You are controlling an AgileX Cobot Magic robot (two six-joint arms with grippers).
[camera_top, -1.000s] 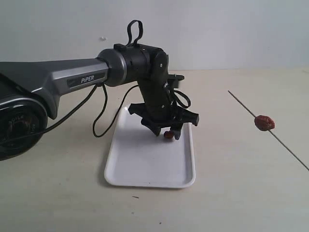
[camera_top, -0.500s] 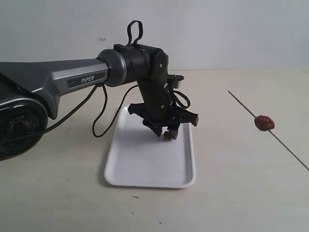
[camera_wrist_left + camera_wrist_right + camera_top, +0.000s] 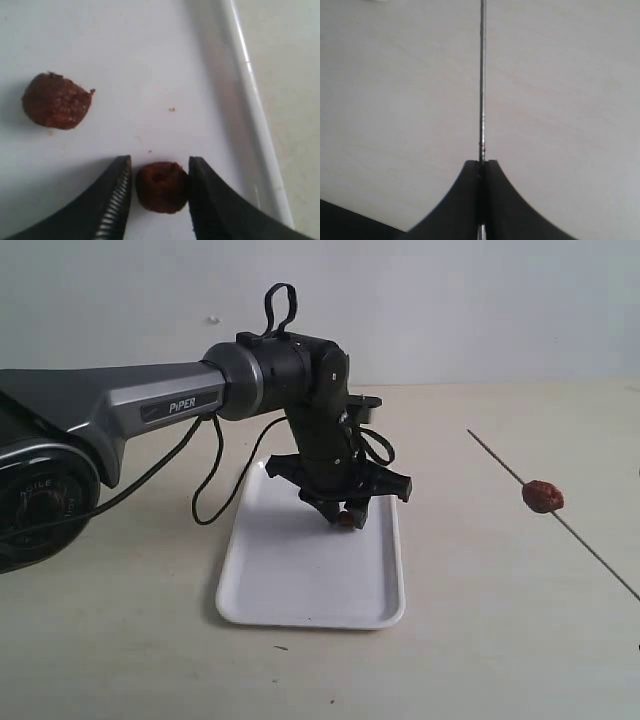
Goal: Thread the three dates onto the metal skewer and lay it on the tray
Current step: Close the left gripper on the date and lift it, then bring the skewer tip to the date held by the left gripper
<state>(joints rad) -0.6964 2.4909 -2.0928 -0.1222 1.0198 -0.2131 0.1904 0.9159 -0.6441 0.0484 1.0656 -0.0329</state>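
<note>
The white tray (image 3: 300, 585) lies in the middle of the table. My left gripper (image 3: 344, 515) hangs low over its far right part, shut on one date (image 3: 161, 186) between the fingers (image 3: 116, 200). A second date (image 3: 56, 101) lies loose on the tray floor (image 3: 150, 60) beside it; the gripper hides it in the exterior view. The third date (image 3: 542, 496) is threaded on the metal skewer (image 3: 500, 462), which slants in the air at the right. My right gripper (image 3: 481, 162) is shut on the skewer (image 3: 481, 75); that date does not show there.
The left arm (image 3: 150, 400) and its black cable (image 3: 205, 505) reach in from the left, over the table beside the tray. The tray's rim (image 3: 250, 90) runs close to the held date. Bare beige table (image 3: 480, 640) surrounds the tray.
The left gripper's fingers have drawn in on the date. The skewer with its date has drifted a little to the left.
</note>
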